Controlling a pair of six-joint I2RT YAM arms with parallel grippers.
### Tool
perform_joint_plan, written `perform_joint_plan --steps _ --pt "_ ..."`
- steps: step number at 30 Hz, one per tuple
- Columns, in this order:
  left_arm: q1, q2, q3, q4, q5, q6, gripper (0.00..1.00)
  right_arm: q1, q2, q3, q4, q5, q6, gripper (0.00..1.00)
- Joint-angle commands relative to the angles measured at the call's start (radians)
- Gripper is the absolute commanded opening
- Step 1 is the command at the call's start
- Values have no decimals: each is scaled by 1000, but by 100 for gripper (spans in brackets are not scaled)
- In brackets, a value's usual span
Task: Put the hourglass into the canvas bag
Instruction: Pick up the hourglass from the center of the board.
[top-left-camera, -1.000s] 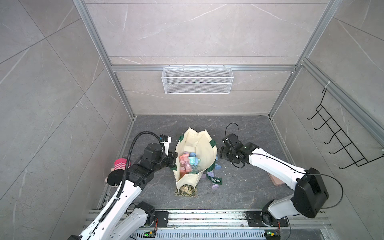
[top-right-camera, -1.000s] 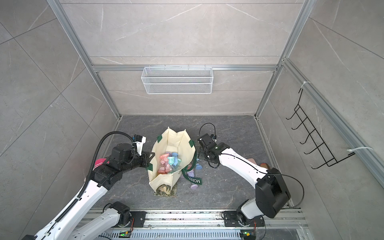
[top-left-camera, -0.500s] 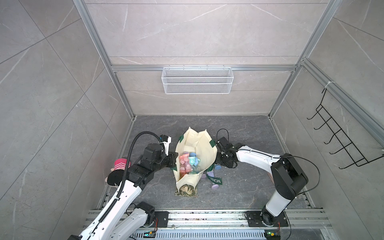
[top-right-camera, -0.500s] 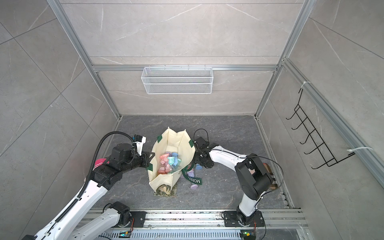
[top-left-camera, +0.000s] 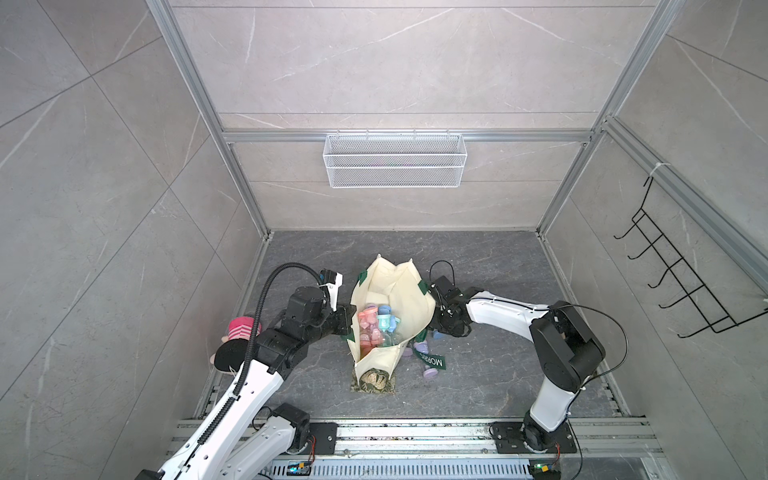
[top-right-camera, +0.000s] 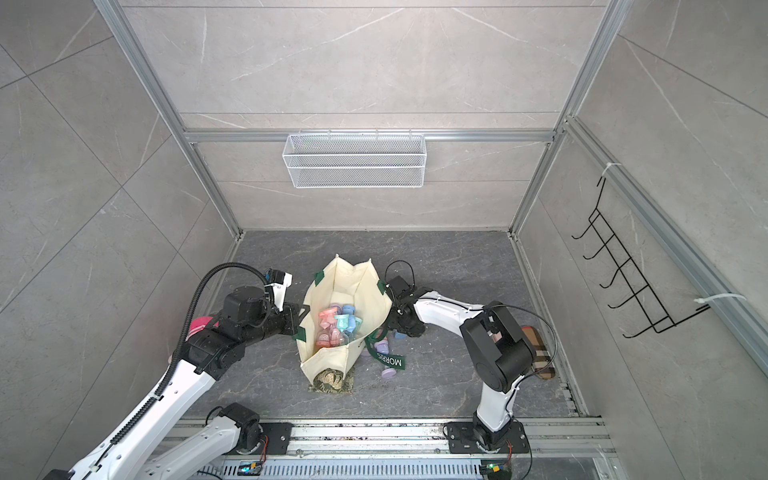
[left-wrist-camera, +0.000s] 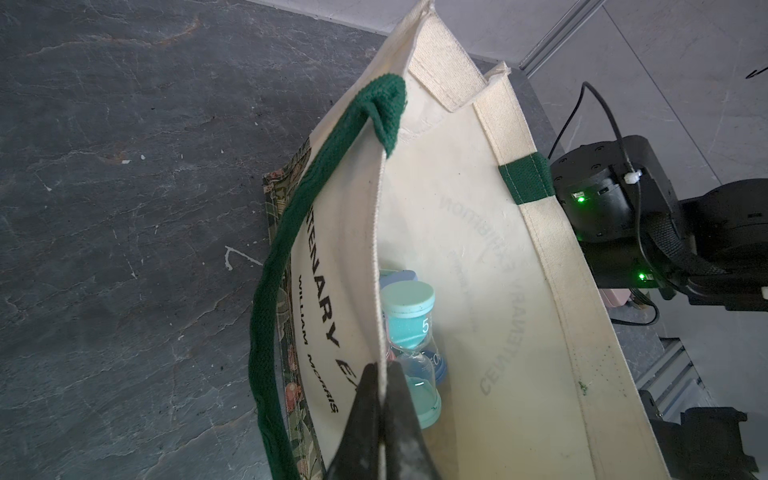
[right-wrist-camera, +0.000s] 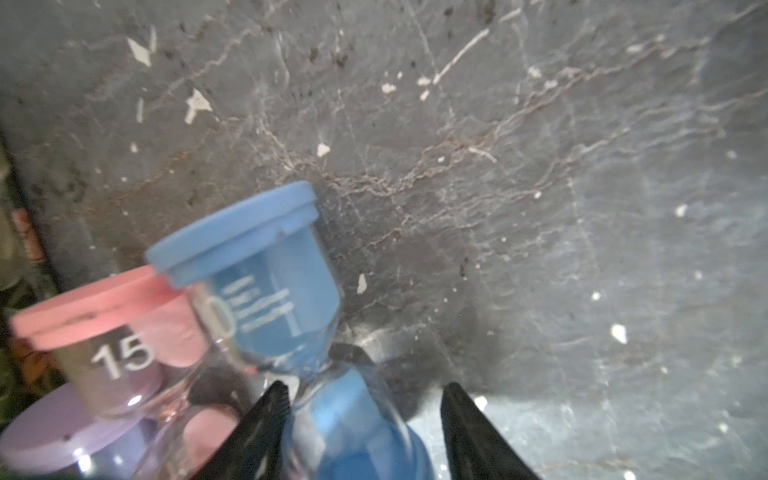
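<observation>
Descent: my right gripper (right-wrist-camera: 365, 392) had dropped beside canvas bag (top-left-camera: 409, 299), jaws narrowed yet unclamped, straddling blue hourglass (right-wrist-camera: 266, 270) on floor (right-wrist-camera: 540, 166) outside bag. Left gripper (left-wrist-camera: 382, 368) pinched bag wall. Grasp judged imminent.

The canvas bag (left-wrist-camera: 478, 291) is matt cream cloth with a coarse weave; its green handle (left-wrist-camera: 266, 291) is ribbed webbing. The blue hourglass (right-wrist-camera: 270, 291) has clear, glossy glass bulbs and matt caps, probably plastic. The floor (right-wrist-camera: 540, 166) is rough, veined grey stone.
</observation>
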Motion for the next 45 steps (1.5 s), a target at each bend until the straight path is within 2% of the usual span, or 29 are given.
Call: perform_joint_plan --steps 1,5,9,13,18,27,35,45 --pt "-4 -28 19 46 33 11 0 2 46 -1 -13 23 20 60" --pt "-5 -30 17 45 32 10 0 -3 57 -11 -8 29 26 59" --pt "-4 -30 18 45 33 11 0 -5 44 -18 -11 41 23 53" --pt "-4 -28 17 46 32 12 0 -7 29 -14 -23 50 15 40" --pt "-4 -28 17 45 33 11 0 -7 10 -15 -29 52 14 31" --pt "-5 -27 17 46 31 12 0 -5 -70 -43 -46 72 17 7" --pt "-5 -26 18 46 31 13 0 -5 -211 -43 -110 112 23 2" --pt "-4 -28 18 46 27 13 0 2 -387 41 -224 145 9 0"
